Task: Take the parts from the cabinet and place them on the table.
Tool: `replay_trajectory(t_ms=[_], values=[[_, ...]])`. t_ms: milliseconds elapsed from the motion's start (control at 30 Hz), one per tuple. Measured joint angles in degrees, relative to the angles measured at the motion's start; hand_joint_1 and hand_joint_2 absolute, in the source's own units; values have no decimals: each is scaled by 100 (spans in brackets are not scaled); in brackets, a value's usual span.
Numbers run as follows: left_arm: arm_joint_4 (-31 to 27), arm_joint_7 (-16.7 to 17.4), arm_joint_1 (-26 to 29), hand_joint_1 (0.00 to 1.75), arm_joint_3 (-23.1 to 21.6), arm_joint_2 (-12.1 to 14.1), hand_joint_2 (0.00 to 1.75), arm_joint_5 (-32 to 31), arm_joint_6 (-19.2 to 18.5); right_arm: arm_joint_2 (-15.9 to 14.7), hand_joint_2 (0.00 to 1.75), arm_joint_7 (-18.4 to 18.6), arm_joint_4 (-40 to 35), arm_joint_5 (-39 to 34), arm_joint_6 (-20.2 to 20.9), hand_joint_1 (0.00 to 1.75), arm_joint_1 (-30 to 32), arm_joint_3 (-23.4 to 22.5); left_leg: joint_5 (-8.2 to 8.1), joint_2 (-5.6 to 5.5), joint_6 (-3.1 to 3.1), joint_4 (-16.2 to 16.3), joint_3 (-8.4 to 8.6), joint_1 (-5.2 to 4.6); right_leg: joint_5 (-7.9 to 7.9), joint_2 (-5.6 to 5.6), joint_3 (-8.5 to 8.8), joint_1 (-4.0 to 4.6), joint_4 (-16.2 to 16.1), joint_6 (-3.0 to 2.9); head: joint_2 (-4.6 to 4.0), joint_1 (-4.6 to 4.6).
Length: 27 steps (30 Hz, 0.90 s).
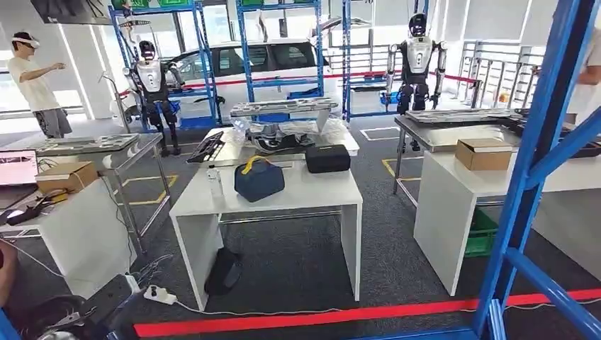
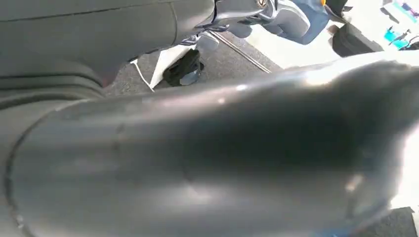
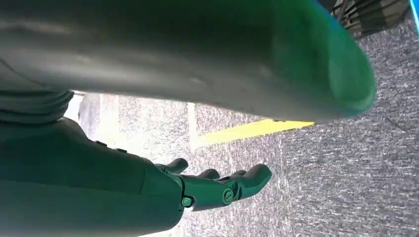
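A blue cabinet frame (image 1: 540,134) rises close on my right in the head view, and its shelves are out of sight. Ahead stands a white table (image 1: 319,195). Flat grey metal parts (image 1: 283,108) lie on a table behind it. My left hand (image 2: 237,12) hangs over the carpet, its thick grey thumb blurred across the left wrist view, with floor showing between thumb and dark fingers (image 2: 247,6). My right hand (image 3: 217,187) hangs with fingers stretched out and apart above grey carpet and a yellow floor line (image 3: 247,131). Neither hand holds anything.
On the white table sit a blue bag (image 1: 259,178) and a black case (image 1: 327,158). A second white table with a cardboard box (image 1: 483,153) stands to the right. A red floor line (image 1: 305,319) runs across in front. A person (image 1: 35,85) and two humanoid robots stand at the back.
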Motion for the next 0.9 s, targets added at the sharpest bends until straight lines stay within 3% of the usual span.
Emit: replay_trajectory(t_ms=[67, 133, 167, 900], values=[[-2, 9, 1, 0, 0, -11, 0, 0, 46, 0, 0, 0, 0, 0, -2, 0, 0, -2, 20, 1, -90, -7, -1, 12, 1, 0, -1, 10, 4, -7, 2, 0], [-2, 13, 4, 0, 0, -20, 0, 0, 72, 0, 0, 9, 0, 0, -7, 0, 0, -2, 62, -2, -327, -20, -1, 35, 5, 0, -5, 19, 8, -12, 2, 2], [-2, 13, 9, 0, -2, -20, 0, 0, 74, 0, 0, 18, 0, 0, -9, 0, 1, -2, 53, -1, -368, -20, -1, 41, 5, 0, -5, 21, 9, -12, 2, 2], [-50, 11, 55, 0, -2, -20, 0, -31, 68, 0, 0, 31, 0, -24, -5, 0, 2, -7, 23, -2, -319, 26, -17, 30, 22, -1, 32, 15, -52, 17, 2, 2]])
